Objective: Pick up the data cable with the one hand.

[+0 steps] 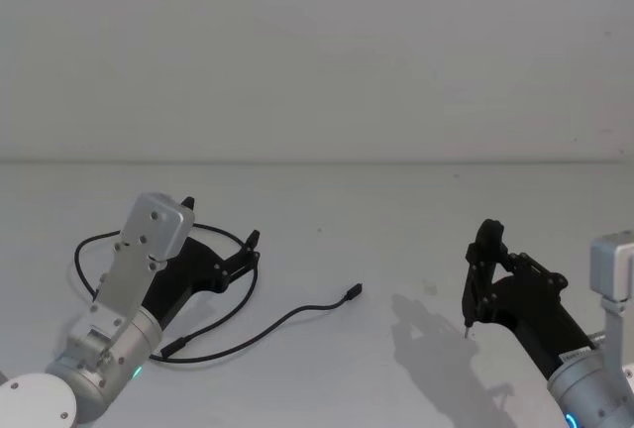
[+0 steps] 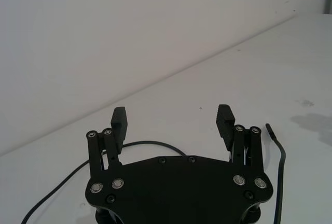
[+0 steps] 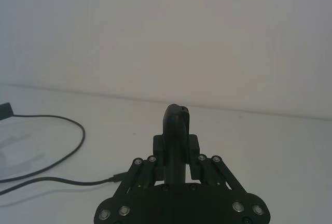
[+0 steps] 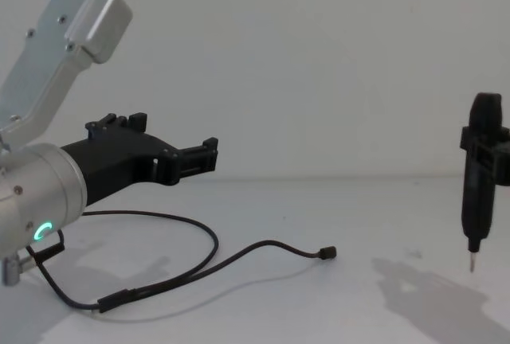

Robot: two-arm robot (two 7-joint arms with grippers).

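Left claw (image 4: 177,138) spread, chest view: above data cable (image 4: 271,243)

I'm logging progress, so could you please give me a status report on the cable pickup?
Left gripper open, hovering over cable loop. Right gripper shut on slim tool, well aside. Cable flat on table, not gripped. Nothing blocks the grasp.

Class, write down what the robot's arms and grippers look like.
The left arm and right arm are thick silver cylinders with glowing ring lights. The left gripper and right gripper are matte-black, angular linkages with silver screws.
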